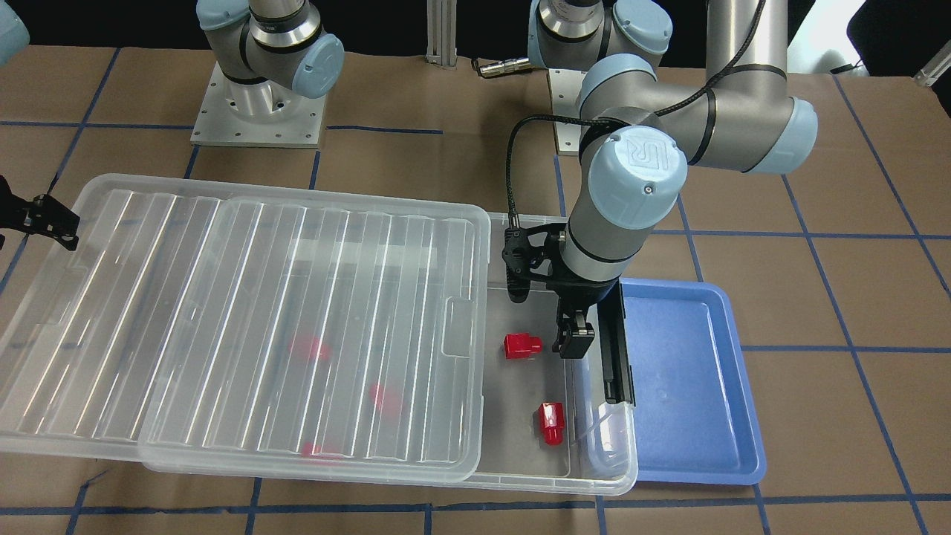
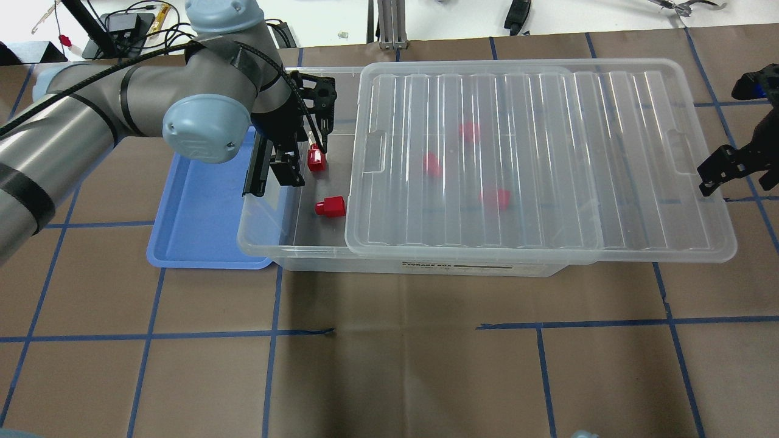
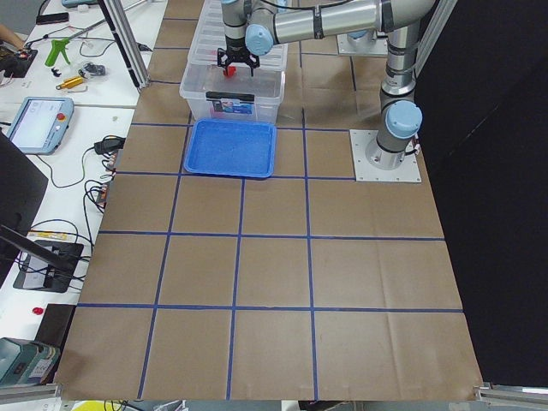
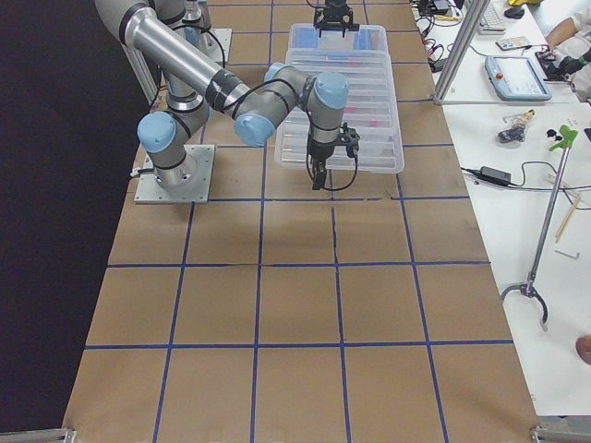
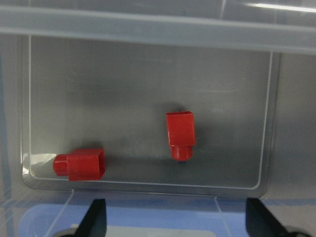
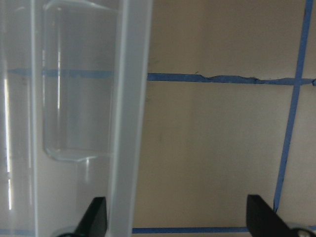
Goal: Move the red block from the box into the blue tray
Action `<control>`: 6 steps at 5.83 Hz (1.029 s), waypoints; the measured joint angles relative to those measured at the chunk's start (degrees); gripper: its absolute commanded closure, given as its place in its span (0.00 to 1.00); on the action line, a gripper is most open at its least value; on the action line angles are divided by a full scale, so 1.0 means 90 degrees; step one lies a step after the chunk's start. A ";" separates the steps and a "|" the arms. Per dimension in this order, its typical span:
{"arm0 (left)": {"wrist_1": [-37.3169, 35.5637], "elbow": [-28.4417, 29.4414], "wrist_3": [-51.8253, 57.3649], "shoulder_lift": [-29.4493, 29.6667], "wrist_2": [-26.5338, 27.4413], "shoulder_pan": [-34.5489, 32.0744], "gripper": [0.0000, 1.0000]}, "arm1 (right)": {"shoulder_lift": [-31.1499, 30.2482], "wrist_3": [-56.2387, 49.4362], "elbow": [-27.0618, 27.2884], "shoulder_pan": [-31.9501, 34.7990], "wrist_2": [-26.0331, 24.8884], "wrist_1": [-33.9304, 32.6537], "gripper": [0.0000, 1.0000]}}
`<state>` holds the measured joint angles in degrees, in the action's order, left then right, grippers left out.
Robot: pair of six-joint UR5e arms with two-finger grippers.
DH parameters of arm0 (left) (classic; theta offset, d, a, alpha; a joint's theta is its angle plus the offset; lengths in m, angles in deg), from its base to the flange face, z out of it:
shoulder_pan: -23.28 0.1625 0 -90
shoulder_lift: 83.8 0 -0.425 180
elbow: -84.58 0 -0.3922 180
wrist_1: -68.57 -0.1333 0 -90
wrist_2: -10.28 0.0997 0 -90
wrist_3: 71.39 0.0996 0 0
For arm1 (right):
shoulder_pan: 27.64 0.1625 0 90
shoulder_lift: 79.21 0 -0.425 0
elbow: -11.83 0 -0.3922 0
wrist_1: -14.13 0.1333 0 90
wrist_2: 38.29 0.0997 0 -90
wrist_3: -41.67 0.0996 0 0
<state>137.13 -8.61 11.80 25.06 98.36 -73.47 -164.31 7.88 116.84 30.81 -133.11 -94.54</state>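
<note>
The box (image 2: 292, 260) lies across the table with its ribbed lid (image 2: 535, 158) slid toward my right side, so its left end is uncovered. Two red blocks lie there: one (image 1: 522, 345) (image 5: 180, 133) and another (image 1: 551, 423) (image 5: 81, 164) nearer the corner. Three more show blurred under the lid. My left gripper (image 1: 573, 319) hovers open and empty above that end, close to the end wall; its fingertips (image 5: 96, 217) stand wide apart. The blue tray (image 1: 691, 386) lies empty beside that end. My right gripper (image 2: 727, 164) is open at the lid's far edge (image 6: 126, 123).
A black clip (image 1: 617, 342) stands on the box's short end between my left gripper and the tray. The lid overhangs the box on my right side. The arm bases (image 1: 256, 111) stand behind the box. Blue tape lines mark the brown table cover.
</note>
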 measured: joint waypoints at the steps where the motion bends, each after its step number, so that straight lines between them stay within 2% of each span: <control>1: -0.0231 -0.0022 0.0003 0.0253 -0.0008 -0.0010 0.02 | 0.0002 -0.0150 -0.0025 -0.0113 -0.0052 -0.0005 0.00; 4: -0.0632 -0.0206 0.0013 0.0864 -0.0008 -0.0064 0.03 | -0.0025 -0.0272 -0.0066 -0.0361 -0.0146 -0.0006 0.00; 5: -0.0780 -0.0245 0.0007 0.1041 -0.0004 -0.0111 0.10 | -0.0103 -0.0236 -0.0145 -0.0363 -0.0148 0.0021 0.00; 6: -0.0885 -0.0276 0.0006 0.1136 -0.0005 -0.0160 0.38 | -0.0211 -0.0091 -0.0431 -0.0329 -0.0124 0.0178 0.00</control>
<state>129.16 -11.09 11.85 35.28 98.31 -74.91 -166.21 7.06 112.96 27.86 -134.22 -92.93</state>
